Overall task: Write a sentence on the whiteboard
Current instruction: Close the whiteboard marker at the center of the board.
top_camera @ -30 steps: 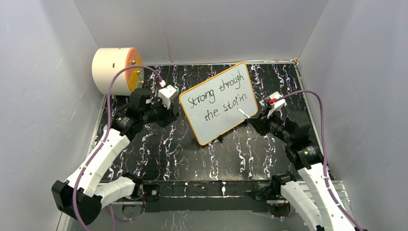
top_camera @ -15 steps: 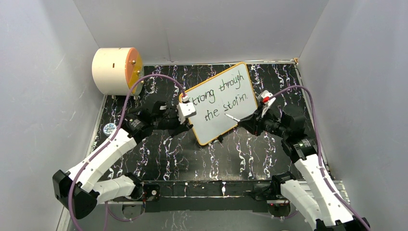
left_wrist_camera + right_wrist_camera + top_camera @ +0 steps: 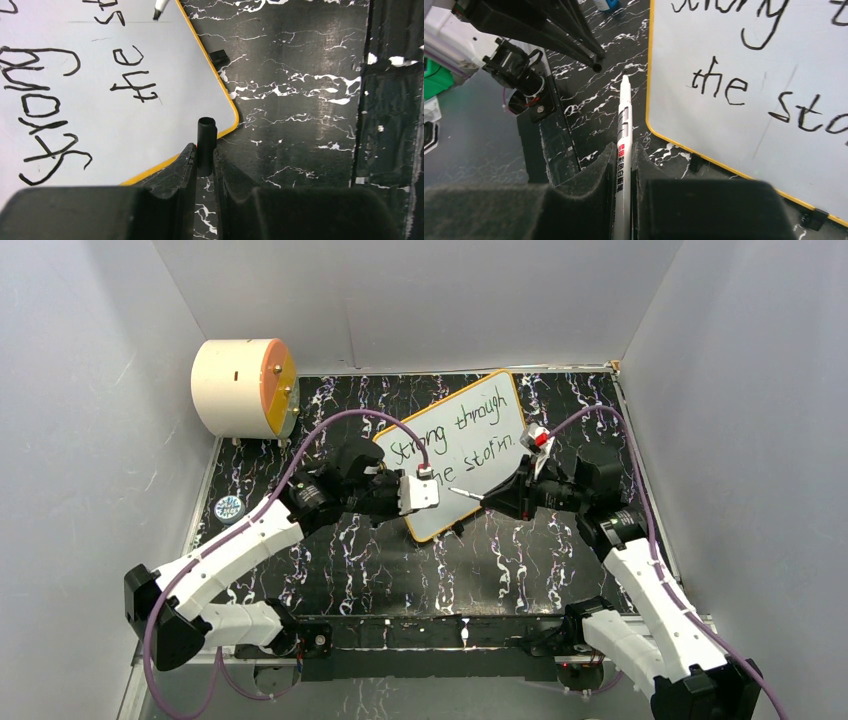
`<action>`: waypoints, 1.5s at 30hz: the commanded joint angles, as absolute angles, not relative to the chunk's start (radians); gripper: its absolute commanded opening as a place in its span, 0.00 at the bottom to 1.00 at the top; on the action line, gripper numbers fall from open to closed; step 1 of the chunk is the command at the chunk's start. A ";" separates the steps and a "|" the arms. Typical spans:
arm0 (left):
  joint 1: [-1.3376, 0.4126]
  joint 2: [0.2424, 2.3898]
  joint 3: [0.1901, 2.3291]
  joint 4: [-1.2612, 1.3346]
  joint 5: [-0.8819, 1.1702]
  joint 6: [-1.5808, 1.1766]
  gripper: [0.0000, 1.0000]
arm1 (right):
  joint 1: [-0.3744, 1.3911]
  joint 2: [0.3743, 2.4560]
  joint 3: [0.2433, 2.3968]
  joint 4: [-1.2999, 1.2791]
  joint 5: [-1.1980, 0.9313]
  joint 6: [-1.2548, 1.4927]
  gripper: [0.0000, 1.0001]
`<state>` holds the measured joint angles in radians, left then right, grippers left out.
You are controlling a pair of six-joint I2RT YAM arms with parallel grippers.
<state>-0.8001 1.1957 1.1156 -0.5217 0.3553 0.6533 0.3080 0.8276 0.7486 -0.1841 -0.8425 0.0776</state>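
The whiteboard point(image 3: 470, 435) with its orange-yellow frame lies tilted on the black marbled table and reads "Strong through the storm." My right gripper point(image 3: 492, 500) is shut on a white marker point(image 3: 465, 494), also seen in the right wrist view as the marker point(image 3: 624, 115) held by the gripper point(image 3: 624, 150). Its tip hangs just off the whiteboard point(image 3: 749, 75) by the lower corner. My left gripper point(image 3: 432, 498) is shut on a small black marker cap point(image 3: 206, 135), beside the whiteboard point(image 3: 100, 100) at that corner. The cap's open end point(image 3: 597, 66) faces the marker tip, a short gap apart.
A cream cylinder with an orange face point(image 3: 243, 387) stands at the back left. A small round disc point(image 3: 228, 507) lies near the table's left edge. Grey walls close in on three sides. Purple cables arc over both arms.
My left arm has swung right from the board's left edge to its lower corner. My right arm has pulled the marker left, off the writing and toward the cap.
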 commanded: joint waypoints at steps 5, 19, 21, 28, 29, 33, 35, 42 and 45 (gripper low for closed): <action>-0.859 1.218 1.165 -0.542 0.259 0.744 0.00 | 0.322 0.878 0.788 -0.112 -0.990 0.075 0.00; -0.898 1.239 1.187 -0.539 0.253 0.769 0.00 | 0.443 0.973 0.821 -0.159 -0.896 0.031 0.00; -0.901 1.239 1.187 -0.540 0.252 0.771 0.00 | 0.452 0.976 0.823 -0.157 -0.882 0.029 0.00; -0.909 1.236 1.186 -0.541 0.248 0.775 0.00 | 0.465 0.989 0.834 -0.168 -0.853 0.029 0.00; -0.911 1.236 1.187 -0.540 0.249 0.775 0.00 | 0.467 0.988 0.834 -0.169 -0.850 0.028 0.00; -0.914 1.236 1.187 -0.540 0.249 0.776 0.00 | 0.474 0.993 0.838 -0.174 -0.846 0.026 0.00; -0.914 1.238 1.191 -0.541 0.247 0.776 0.00 | 0.477 0.995 0.839 -0.174 -0.845 0.025 0.00; -0.921 1.252 1.194 -0.541 0.257 0.785 0.00 | 0.485 1.010 0.842 -0.185 -0.836 0.020 0.00; -0.930 1.259 1.210 -0.545 0.261 0.800 0.00 | 0.489 1.023 0.845 -0.192 -0.840 0.013 0.00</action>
